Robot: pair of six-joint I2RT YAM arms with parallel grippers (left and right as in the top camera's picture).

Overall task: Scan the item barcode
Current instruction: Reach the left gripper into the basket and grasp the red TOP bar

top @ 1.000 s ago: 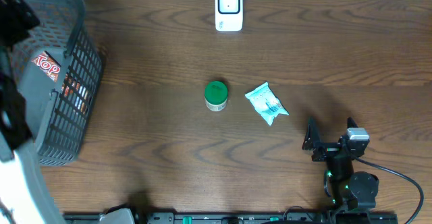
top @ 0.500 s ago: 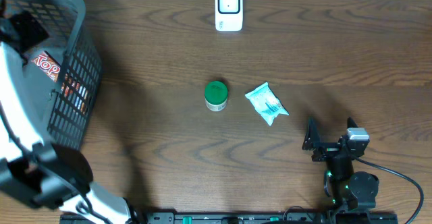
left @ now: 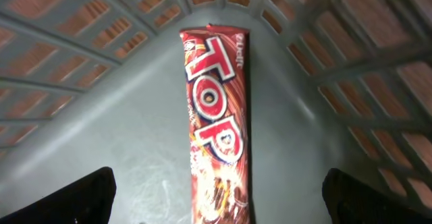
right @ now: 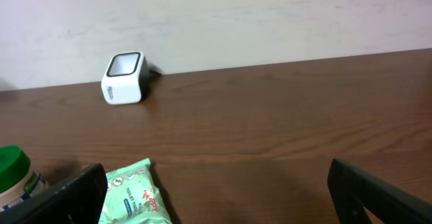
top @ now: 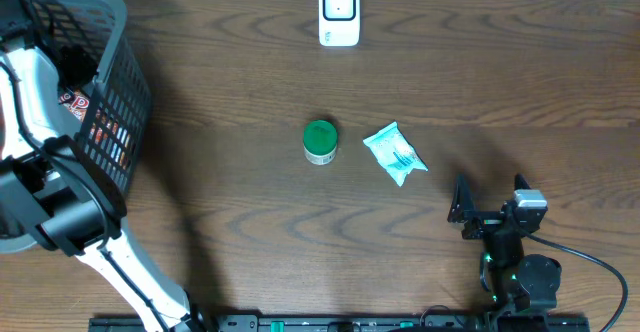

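Three small goods lie on the dark, wavy-grained wooden table (top: 250, 232) in the overhead view. A squat round jar (top: 320, 141) with a green lid stands near the middle. A crinkled pale-green wipes packet (top: 395, 154) lies just to its right, apart from it. A white, rounded box scanner (top: 339, 13) sits at the far edge. At the left edge stands a grey plastic basket (top: 130, 92) with lattice walls and a thick rounded rim, and the white, smooth-shelled left arm (top: 30, 102) curves down into it. On the basket floor a red snack bar (top: 70, 100) shows beside the arm. The right gripper (top: 489, 194) rests low at the near right, black and angular, its jaws spread wide with bare wood between them. In the left wrist view the snack bar fills the centre, a long, glossy red wrapper with big white-edged letters. It lies flat and lengthwise on the smooth, scuffed grey floor, and the ribbed lattice walls rise around it. The left gripper (left: 216, 207) is released. Its two matte black fingertips (left: 84, 198) sit at the lower corners, one on each side of the bar and well clear of the wrapper. In the right wrist view the black fingertips (right: 64, 197) again stand far apart, holding nothing. Between and beyond them are the packet's printed foil, the jar's green lid at the left edge, and the scanner, tilted back against a plain pale wall.
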